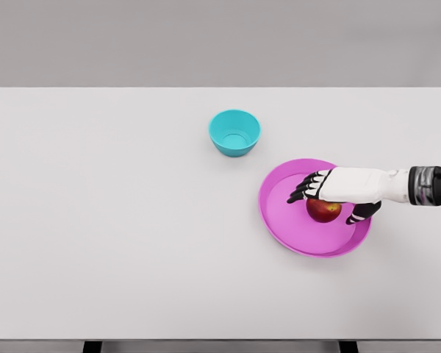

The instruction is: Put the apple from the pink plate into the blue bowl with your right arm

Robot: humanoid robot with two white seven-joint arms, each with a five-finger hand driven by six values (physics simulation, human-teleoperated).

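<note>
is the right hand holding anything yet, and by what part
The right hand covers the apple from above on the pink plate, fingers and thumb either side; whether it grips cannot be told.

A broad white desk point(117, 220) fills most of the frame, its far edge running straight across the upper part. Behind it stands a plain grey wall point(220, 40), evenly and softly lit. At the bottom edge, two dark desk legs point(92, 346) show against a grey floor strip.

Bright, even light (soft shadows)
</note>
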